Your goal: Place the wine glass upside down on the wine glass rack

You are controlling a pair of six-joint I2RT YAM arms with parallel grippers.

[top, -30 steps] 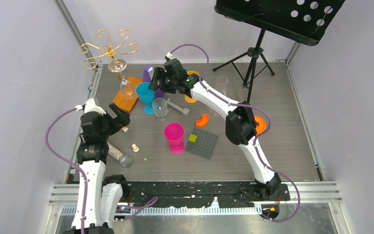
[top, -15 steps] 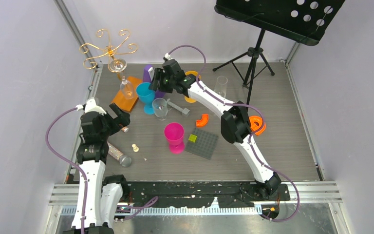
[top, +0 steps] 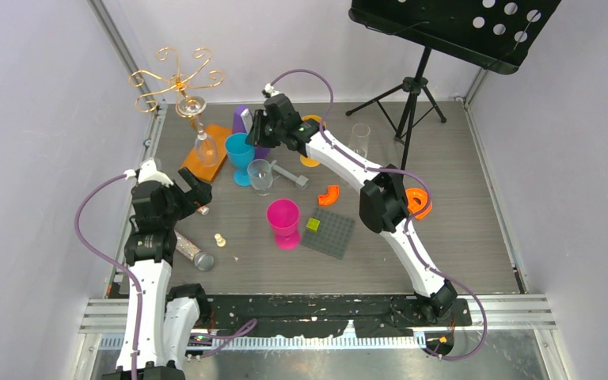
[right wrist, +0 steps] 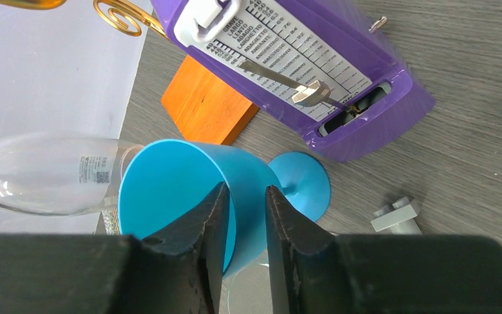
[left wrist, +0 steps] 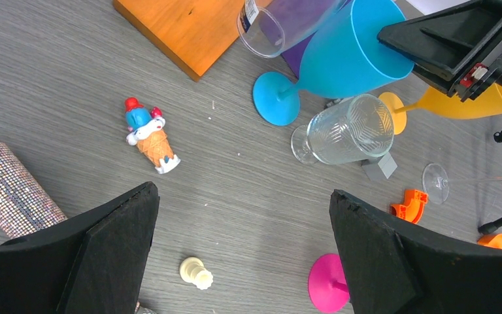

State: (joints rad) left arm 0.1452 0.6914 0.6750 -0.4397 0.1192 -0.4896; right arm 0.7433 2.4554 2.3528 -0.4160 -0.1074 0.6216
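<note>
A blue plastic wine glass [top: 237,152] stands upright beside the orange base [top: 208,161] of the gold wire wine glass rack [top: 176,77]. My right gripper [right wrist: 247,191] straddles the blue glass [right wrist: 183,190]: one finger inside the bowl by the rim, the other outside. Its jaws are narrow with the wall between them, and the outer finger still stands a little off the rim. A clear wine glass [top: 205,146] hangs upside down on the rack. My left gripper [left wrist: 243,191] hovers wide open and empty over bare table, left of the blue glass [left wrist: 346,62].
A purple metronome [right wrist: 301,65] stands just behind the blue glass. A clear tumbler [top: 260,176], pink goblet [top: 283,220], yellow goblet [top: 310,150], grey baseplate [top: 328,232], glitter cylinder [top: 190,249] and chess pawn [top: 219,239] are scattered about. A black music stand [top: 451,24] is at the back right.
The right jaws have narrowed from wide to a slim gap around the blue glass's wall, and that arm has edged left. The left arm has not moved.
</note>
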